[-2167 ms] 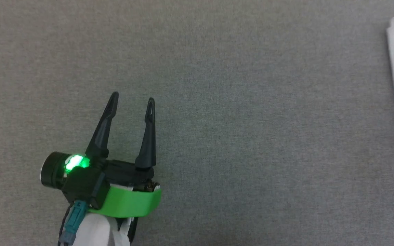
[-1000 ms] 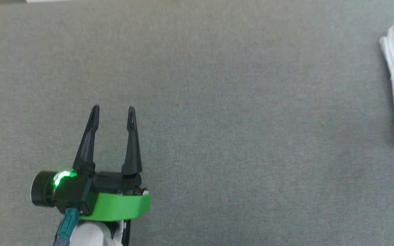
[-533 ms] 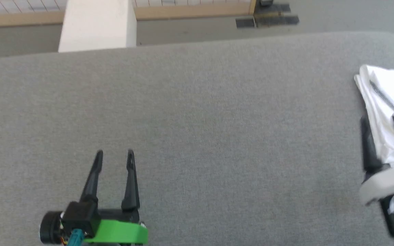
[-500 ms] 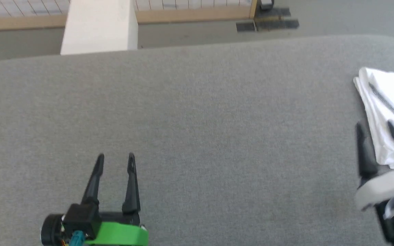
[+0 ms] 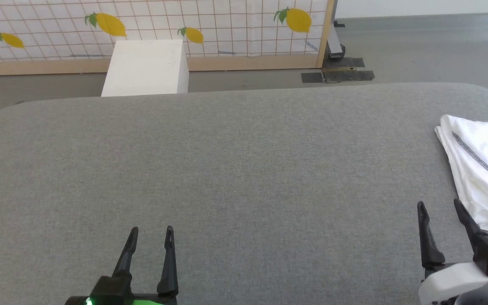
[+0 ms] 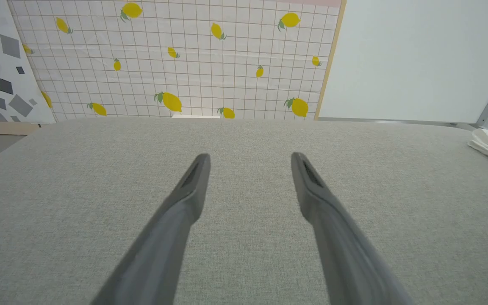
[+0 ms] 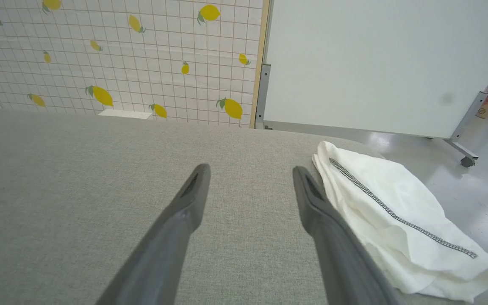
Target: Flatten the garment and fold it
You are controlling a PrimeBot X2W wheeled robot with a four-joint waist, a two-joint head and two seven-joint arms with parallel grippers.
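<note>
My head view's right edge cuts off the garment (image 5: 487, 169), so its far side is out of sight. The table (image 5: 244, 169) hides the lower part of the white box (image 5: 146, 67). The bottom edge crops my left end effector (image 5: 151, 231) just below its fingers.

Open grey surface (image 5: 244, 169) (garment (image 5: 477, 186) at right edge)
</note>
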